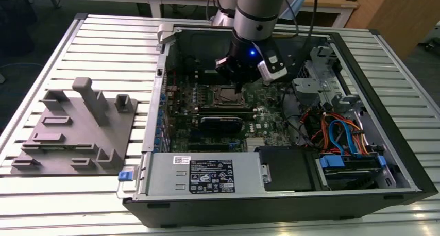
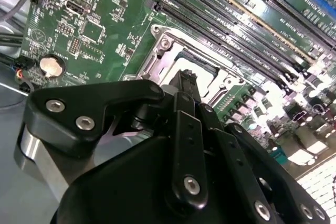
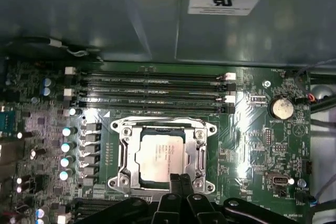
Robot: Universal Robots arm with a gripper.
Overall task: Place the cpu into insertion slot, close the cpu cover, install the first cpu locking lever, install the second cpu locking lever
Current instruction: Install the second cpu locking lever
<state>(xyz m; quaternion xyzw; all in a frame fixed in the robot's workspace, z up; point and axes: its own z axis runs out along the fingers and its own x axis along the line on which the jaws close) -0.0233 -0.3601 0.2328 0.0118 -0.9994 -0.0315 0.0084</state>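
— Cpu (image 3: 161,153) first — where does it sit?

— Flat in the insertion slot (image 3: 126,171), silver top up, just below the long memory slots (image 3: 152,85) in the first wrist view. The cpu cover (image 3: 202,153) frames it, apparently lying down around the chip. I judge the chip light, stiff and fragile underneath, best taken by its edges; the cover is thin sheet metal, springy on its hinge.

— And the gripper (image 3: 180,179)?

— Its black fingers come together to one narrow tip right at the socket's near edge, with no gap between them. They pinch nothing there.

— What else is hard to make out?

— The locking levers: thin wire along the socket's sides, lost against the frame. In the second wrist view the linkage of the gripper (image 2: 185,80) blocks half the socket, and in the exterior view the arm (image 1: 256,19) stands over it.
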